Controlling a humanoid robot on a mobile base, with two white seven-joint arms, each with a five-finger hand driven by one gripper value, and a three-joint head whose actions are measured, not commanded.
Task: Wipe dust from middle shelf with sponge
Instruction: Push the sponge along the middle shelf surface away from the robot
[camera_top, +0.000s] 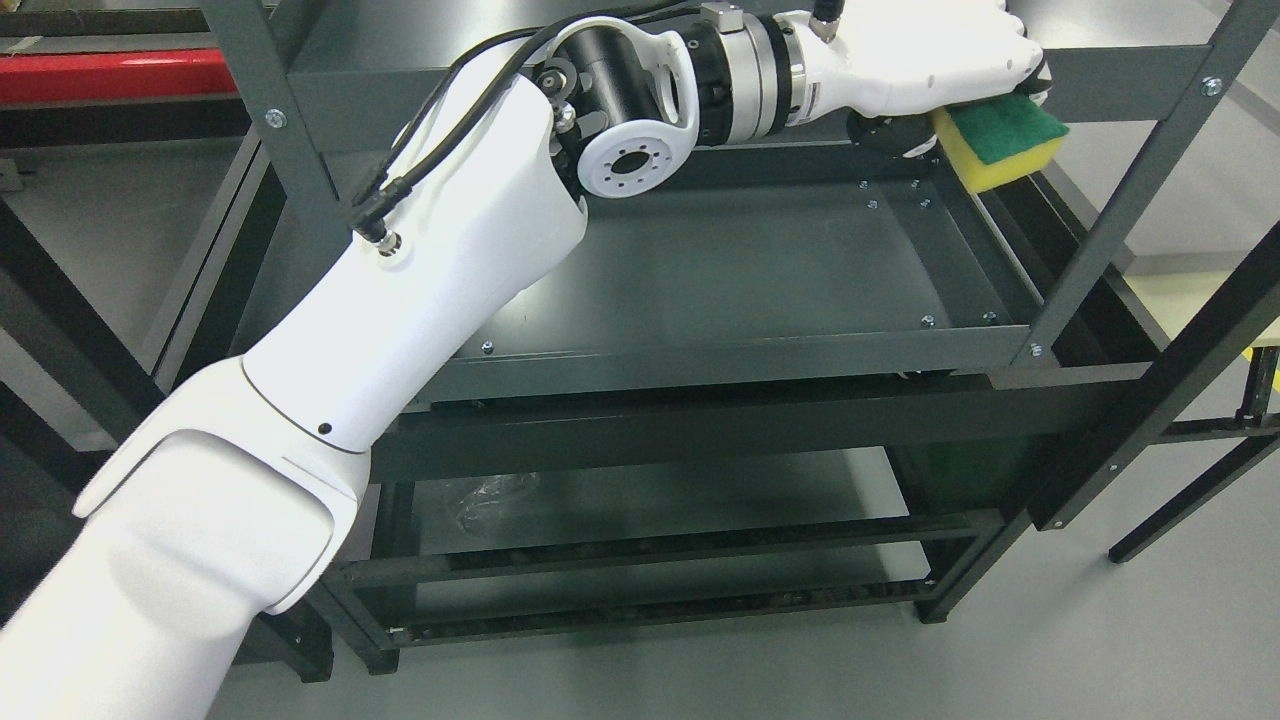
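Note:
My left arm comes in from the lower left and stretches across the dark grey metal rack to its far right. The left hand (975, 95) is shut on a yellow sponge (1000, 145) with a green scouring face. The sponge juts out below the hand, over the far right corner of the middle shelf (740, 275). Whether it touches the shelf or its right rim I cannot tell. The hand's fingers are mostly hidden under its white shell. The right arm does not show.
The rack's upright posts (1120, 190) stand at the right and left (270, 120), with an upper shelf (420, 50) above the hand. A lower shelf (640, 505) holds some crumpled clear plastic (490, 500). A red bar (110, 75) lies at the top left. Grey floor surrounds the rack.

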